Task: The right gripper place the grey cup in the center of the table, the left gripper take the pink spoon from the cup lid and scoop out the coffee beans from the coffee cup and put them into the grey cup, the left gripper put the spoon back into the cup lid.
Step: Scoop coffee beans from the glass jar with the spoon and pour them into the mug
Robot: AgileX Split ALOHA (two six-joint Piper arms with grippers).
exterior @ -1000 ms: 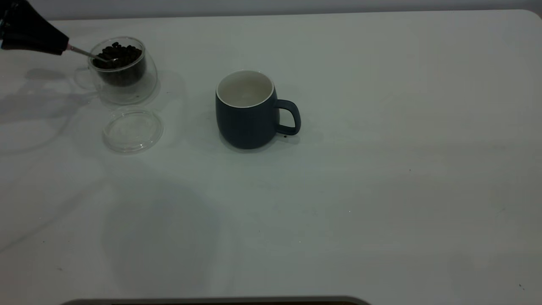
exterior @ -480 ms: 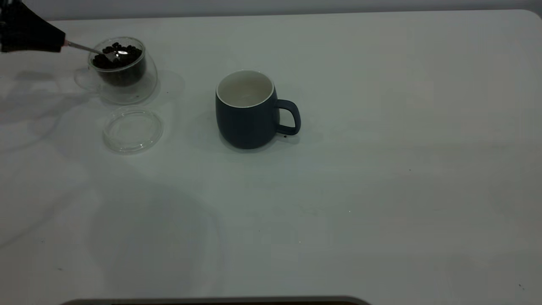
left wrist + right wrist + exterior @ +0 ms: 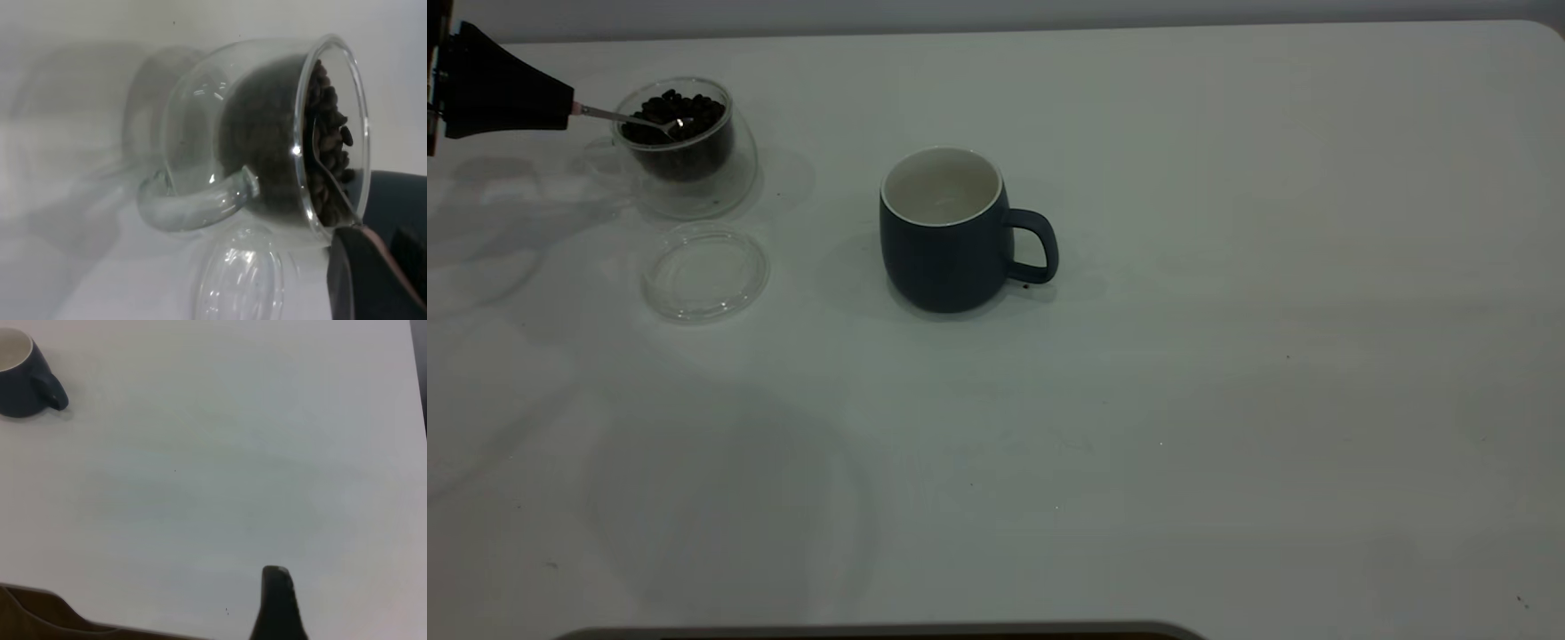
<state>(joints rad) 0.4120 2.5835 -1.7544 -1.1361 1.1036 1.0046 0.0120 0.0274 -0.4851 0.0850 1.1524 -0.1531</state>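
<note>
Nearest the camera, the lower half of the exterior frame is bare white tabletop [image 3: 1227, 462] with a few dark specks. The right end effector [image 3: 277, 603] appears only in its own wrist view as one dark finger above bare tabletop, well apart from everything; whether it is wide or narrow cannot be told.

Mid-frame, the dark blue-grey cup [image 3: 947, 231] stands upright and looks empty, handle toward frame right, one dark speck on the tabletop just beside the handle. Left of it lies the clear glass cup lid [image 3: 705, 271], flat and with nothing in it.

Further back, at upper left, the double-walled glass coffee cup [image 3: 685, 147] holds a heap of coffee beans [image 3: 674, 114]. The left end effector [image 3: 507, 93] comes in from the left edge, clamped on the pink spoon [image 3: 627, 116]; the spoon's metal bowl rests among the beans at the surface.

Risks, as I judge them: the bowl sits shallow, so a lift may bring few or no beans; any tilt on the way across to the grey cup would scatter beans on the tabletop; the spoon's neck pressing on the glass rim could push the light cup over.

No brand, label or writing can be read anywhere.
</note>
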